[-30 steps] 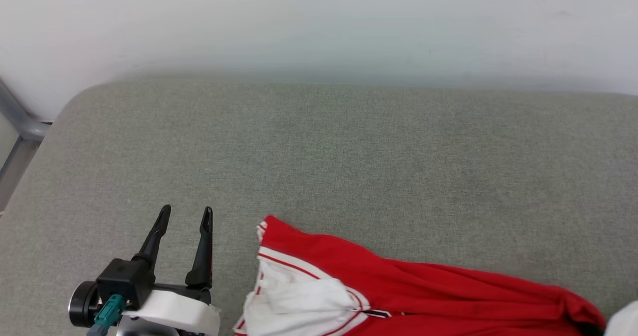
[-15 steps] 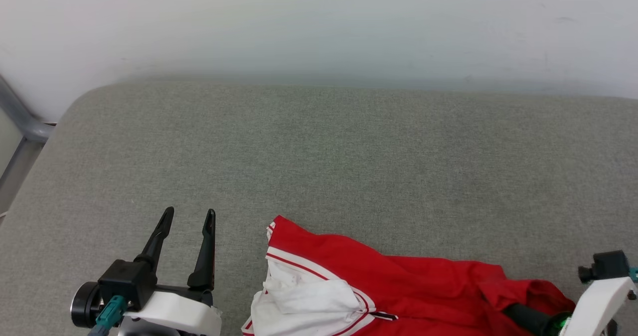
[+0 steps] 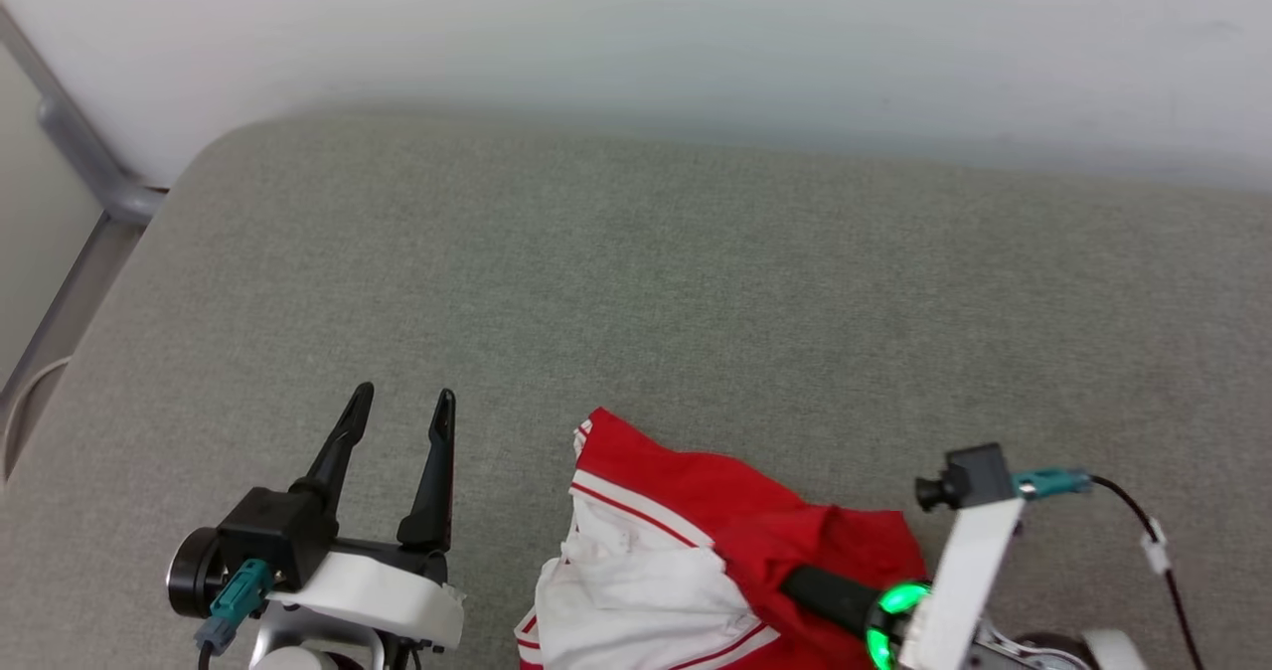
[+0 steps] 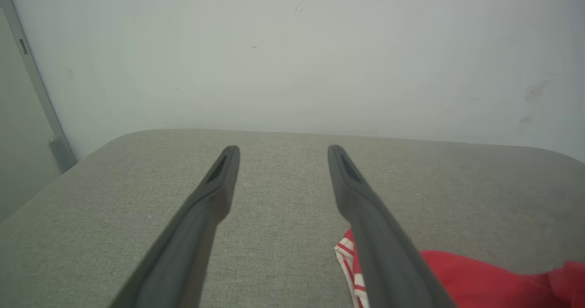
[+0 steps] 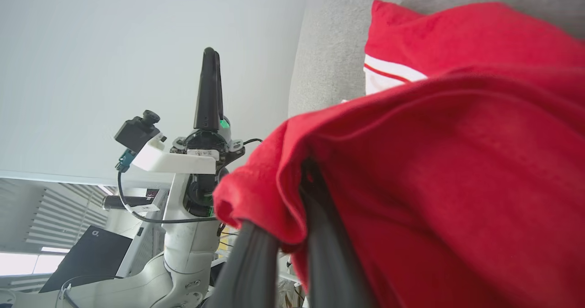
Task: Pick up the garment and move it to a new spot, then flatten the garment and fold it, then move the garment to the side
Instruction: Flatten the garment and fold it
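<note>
A pale wall backs a grey padded surface with a rounded far-left corner. The garment sits bunched at the near edge, right of centre, its white sleeve and striped trim turned left. The right gripper has its fingers pressed together on a fold of red cloth at the garment's right end, seemingly to fold it leftward over the rest. The left gripper hovers just left of the garment, fingers spread and empty, probably waiting to take the other side.
</note>
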{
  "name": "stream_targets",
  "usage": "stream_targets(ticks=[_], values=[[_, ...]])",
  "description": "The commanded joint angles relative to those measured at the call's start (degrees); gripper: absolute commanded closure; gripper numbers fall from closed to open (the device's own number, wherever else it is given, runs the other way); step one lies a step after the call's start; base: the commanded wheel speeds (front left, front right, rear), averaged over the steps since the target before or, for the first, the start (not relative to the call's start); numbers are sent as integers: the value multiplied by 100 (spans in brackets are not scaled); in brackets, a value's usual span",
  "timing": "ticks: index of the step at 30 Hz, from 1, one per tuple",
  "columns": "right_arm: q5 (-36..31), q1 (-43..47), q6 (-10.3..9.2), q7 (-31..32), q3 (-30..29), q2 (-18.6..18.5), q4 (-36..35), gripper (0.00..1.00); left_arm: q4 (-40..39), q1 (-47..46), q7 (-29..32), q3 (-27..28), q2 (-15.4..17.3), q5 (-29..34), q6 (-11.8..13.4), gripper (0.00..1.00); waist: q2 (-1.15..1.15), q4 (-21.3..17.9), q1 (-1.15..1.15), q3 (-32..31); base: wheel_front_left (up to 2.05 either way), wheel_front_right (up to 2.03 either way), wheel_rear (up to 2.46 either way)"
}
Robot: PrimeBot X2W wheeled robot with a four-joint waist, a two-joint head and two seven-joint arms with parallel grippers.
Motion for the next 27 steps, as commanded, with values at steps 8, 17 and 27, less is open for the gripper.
stream_targets(ticks=[8,17,27], values=[[347,-998,-2,-1153,1419,7,527,100,107,-407,-55,-24,-183,17,-165,0,0,352,0,575,0,0,0],[-115,-1489,-2,-1815,2033,5,1383,97,225,-768,-69,82,-460,159,-372,0,0,420,0,1138,0,0,0],[-400,-1668,-3,-2270,2454,-32,1627,0,388,-765,-70,320,-663,378,-616,0,0,213,0,1060,0,0,0]])
